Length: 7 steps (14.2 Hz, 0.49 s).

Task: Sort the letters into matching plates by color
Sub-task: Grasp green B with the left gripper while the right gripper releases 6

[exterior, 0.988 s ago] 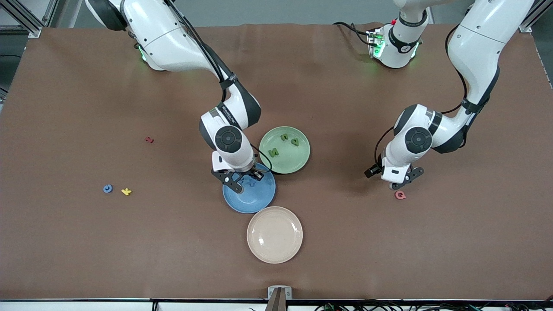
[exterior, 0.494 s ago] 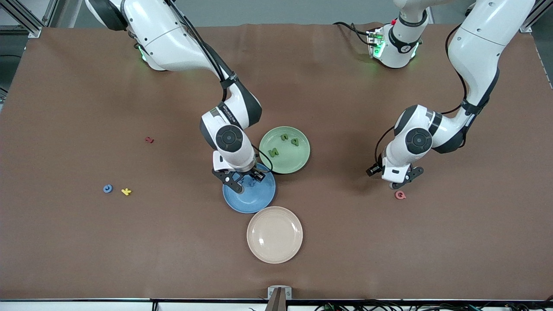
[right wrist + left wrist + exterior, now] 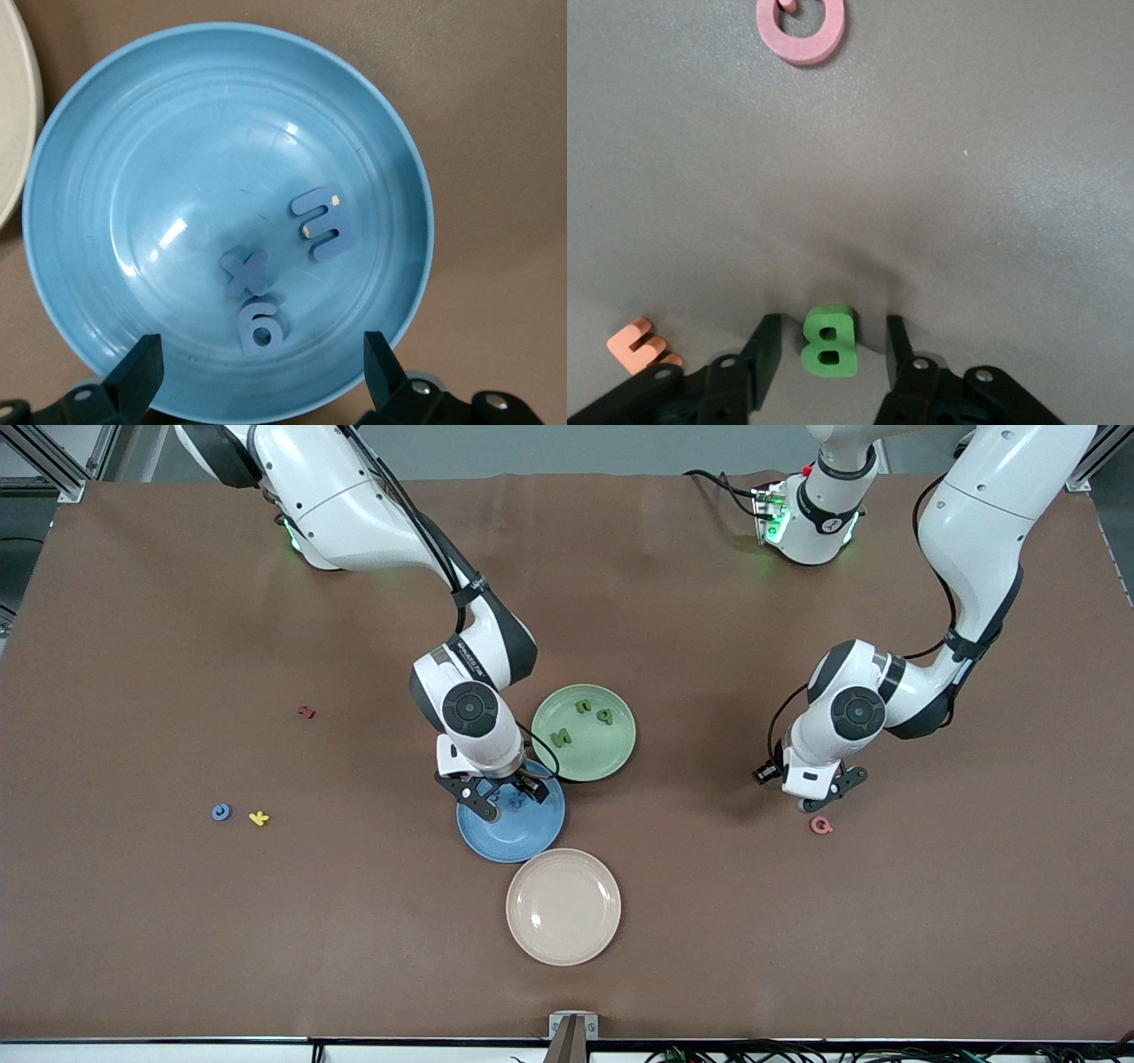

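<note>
**Green B between the fingers, three blues already home**

The green B lies flat on the brown surface toward the left arm's end, about midway between the edges. It looks like light, stiff foam: thick, matte, square-sided. I would guess it weighs almost nothing and gives slightly under pressure, so a pinch across its two flat outer sides should carry it. The left claw straddles it low, a finger on each side with a sliver of gap on both, not yet gripping. An orange E sits just beside it, and a pink Q lies near.

Mid-surface, the blue plate holds a blue E, x and g; the right claw hangs over them, spread wide and empty. The green plate beside it carries three green letters. A blue c waits near the right arm's edge.
</note>
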Available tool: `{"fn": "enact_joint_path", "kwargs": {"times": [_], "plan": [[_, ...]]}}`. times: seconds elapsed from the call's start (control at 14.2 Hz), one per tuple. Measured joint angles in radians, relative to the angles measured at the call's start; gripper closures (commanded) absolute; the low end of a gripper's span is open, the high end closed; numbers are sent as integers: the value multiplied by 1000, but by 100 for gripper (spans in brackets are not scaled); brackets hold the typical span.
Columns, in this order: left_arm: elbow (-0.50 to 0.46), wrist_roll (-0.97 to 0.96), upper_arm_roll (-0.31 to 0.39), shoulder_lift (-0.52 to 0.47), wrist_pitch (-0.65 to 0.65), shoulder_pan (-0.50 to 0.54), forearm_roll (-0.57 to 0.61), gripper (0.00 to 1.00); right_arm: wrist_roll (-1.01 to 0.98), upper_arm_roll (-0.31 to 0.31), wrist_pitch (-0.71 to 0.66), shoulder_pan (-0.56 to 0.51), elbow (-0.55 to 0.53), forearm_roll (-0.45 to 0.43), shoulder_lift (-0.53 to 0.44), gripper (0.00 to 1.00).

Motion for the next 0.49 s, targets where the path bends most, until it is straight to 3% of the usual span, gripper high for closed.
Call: {"fn": "enact_joint_path", "kwargs": {"times": [0.21, 0.49], "plan": [[1, 0, -3, 0, 8, 0, 0, 82, 0, 0, 0, 0, 0, 0, 0, 0], [1, 0, -4, 0, 10, 0, 0, 91, 0, 0, 0, 0, 0, 0, 0, 0]]}}
